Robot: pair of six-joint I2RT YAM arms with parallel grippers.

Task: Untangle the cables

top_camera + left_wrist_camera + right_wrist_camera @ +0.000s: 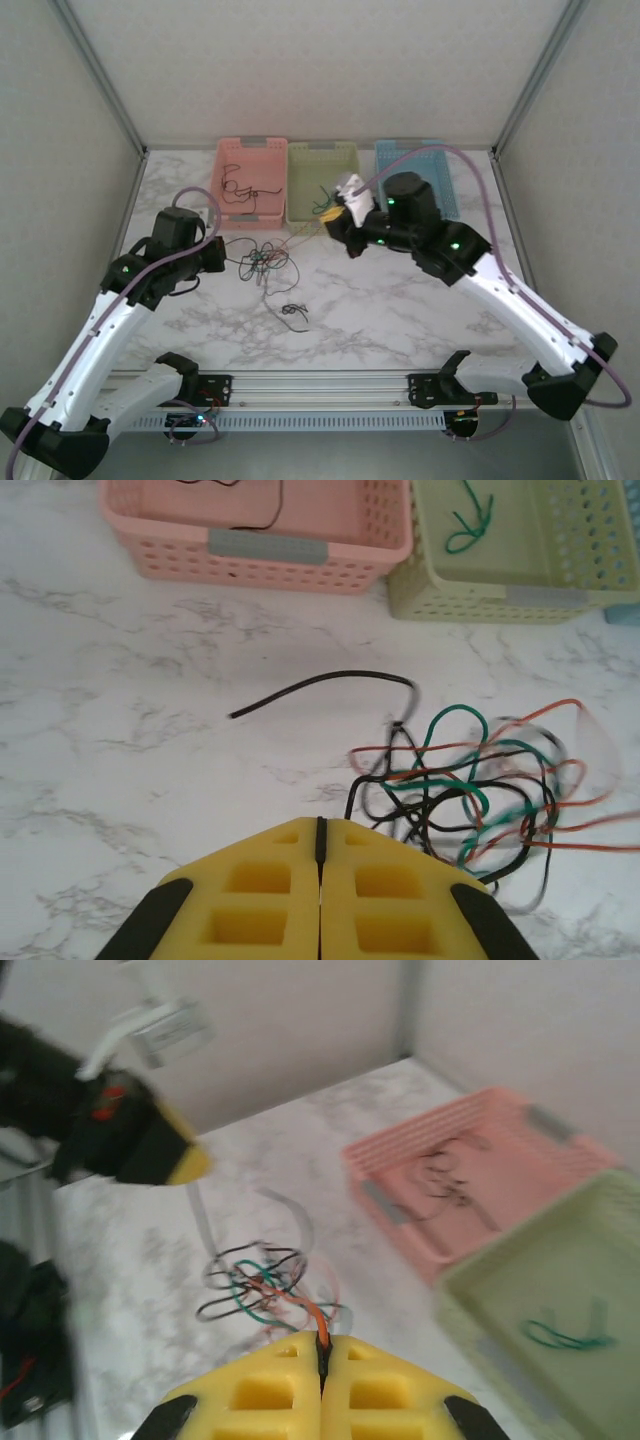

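On the white marble surface (400, 310), the tangle of thin black, green and orange cables (265, 262) lies just in front of the pink perforated plastic basket (252, 148). The left end effector (220, 256) is right beside it, yellow pads pressed together; can't tell if a strand is caught in the seam. The right end effector (322, 1342) pinches one orange cable (312, 1318) leading from the tangle, near the front of the pale green perforated basket (322, 150). A black cable (240, 185) lies in the pink basket, a green cable (470, 525) in the green one, and a small black cable loop (293, 313) sits apart, nearer the arm bases.
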